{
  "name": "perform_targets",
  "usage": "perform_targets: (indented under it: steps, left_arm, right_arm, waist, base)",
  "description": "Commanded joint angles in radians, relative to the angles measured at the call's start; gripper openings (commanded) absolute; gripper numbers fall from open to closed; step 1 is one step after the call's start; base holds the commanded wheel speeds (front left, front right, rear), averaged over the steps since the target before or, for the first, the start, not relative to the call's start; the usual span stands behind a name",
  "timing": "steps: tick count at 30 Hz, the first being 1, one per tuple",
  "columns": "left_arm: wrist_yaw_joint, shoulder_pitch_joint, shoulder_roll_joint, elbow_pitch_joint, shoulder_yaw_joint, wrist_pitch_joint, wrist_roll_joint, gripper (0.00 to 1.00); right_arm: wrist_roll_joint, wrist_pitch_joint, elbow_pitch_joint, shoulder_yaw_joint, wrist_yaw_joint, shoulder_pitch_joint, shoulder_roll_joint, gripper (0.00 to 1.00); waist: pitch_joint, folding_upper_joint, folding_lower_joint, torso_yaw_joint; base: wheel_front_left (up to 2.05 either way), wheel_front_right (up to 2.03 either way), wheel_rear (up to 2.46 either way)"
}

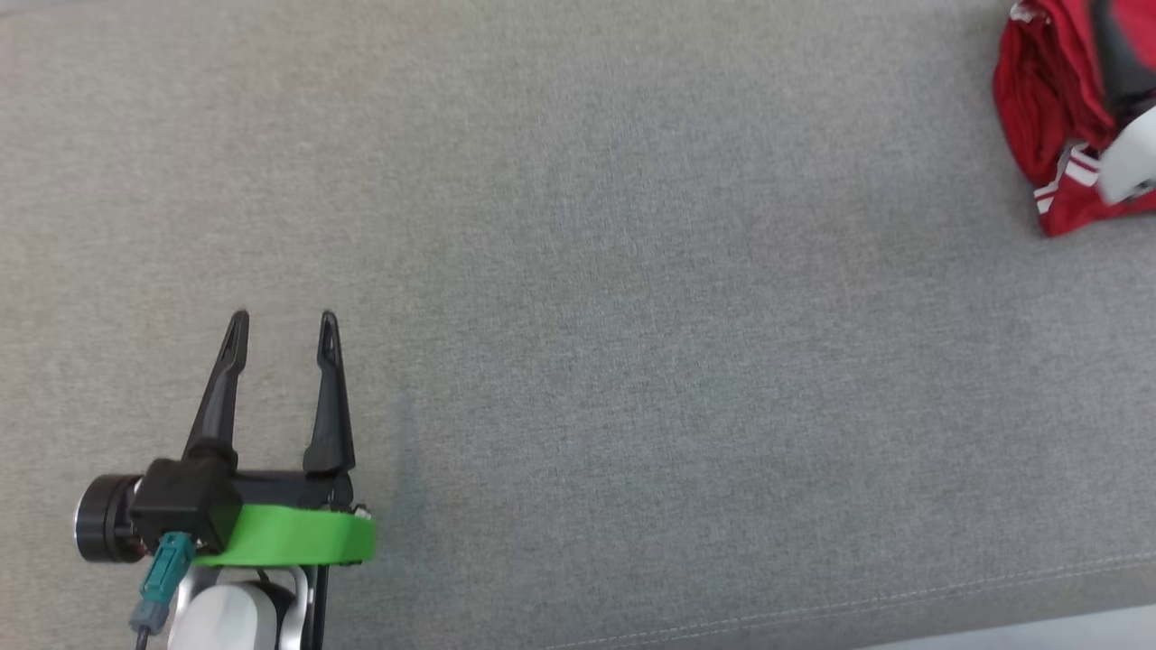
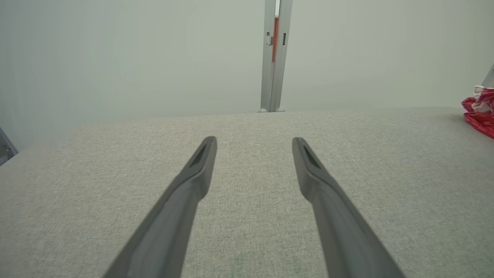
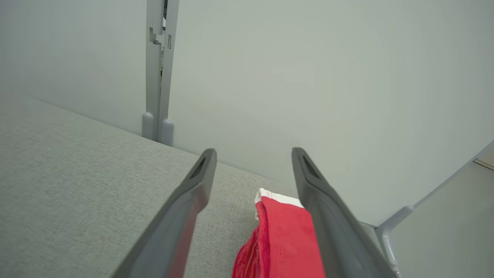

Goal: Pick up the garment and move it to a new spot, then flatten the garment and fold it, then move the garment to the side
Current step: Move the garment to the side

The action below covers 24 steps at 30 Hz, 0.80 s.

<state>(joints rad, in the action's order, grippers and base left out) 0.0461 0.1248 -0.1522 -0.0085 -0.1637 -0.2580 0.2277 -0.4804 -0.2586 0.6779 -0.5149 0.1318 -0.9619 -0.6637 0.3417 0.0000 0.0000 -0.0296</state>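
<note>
Red garment [image 1: 1048, 108], white-trimmed, lies folded at 2 o'clock on the grey fabric surface [image 1: 578, 361]. Left gripper [image 1: 284, 318] and right gripper [image 3: 253, 152]: both spread, empty.

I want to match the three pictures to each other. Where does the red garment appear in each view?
Head view: the red garment at the top right corner.
Left wrist view: garment at the right edge, mid-height.
Right wrist view: garment at the bottom edge, a little right of centre.
Shared landmark: the grey fabric surface under it; both wrist views also show a grey post.
</note>
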Motion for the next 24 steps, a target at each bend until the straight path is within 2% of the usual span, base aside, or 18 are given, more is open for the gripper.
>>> perform_targets:
  steps: [1,12,24]
  left_arm:
    - [0.004,-0.024,-0.007,0.004,0.004,-0.006,0.004,1.00]
    - [0.001,-0.100,-0.005,0.028,0.021,-0.007,0.028,1.00]
    - [-0.005,-0.132,-0.010,0.059,0.025,-0.007,0.043,1.00]
  right_arm:
    - [0.011,-0.007,-0.018,0.014,-0.002,0.041,0.018,1.00]
    - [0.124,-0.007,-0.249,0.210,-0.002,0.388,0.206,1.00]
    - [0.208,-0.007,-0.458,0.369,-0.002,0.746,0.355,1.00]
  waist:
    - [-0.095,0.0000,0.0000,0.033]
    - [-0.193,0.0000,0.0000,0.057]
    - [-0.256,0.0000,0.0000,0.065]
  base:
    - [0.00,0.00,0.00]
    - [0.00,0.00,0.00]
    - [0.00,0.00,0.00]
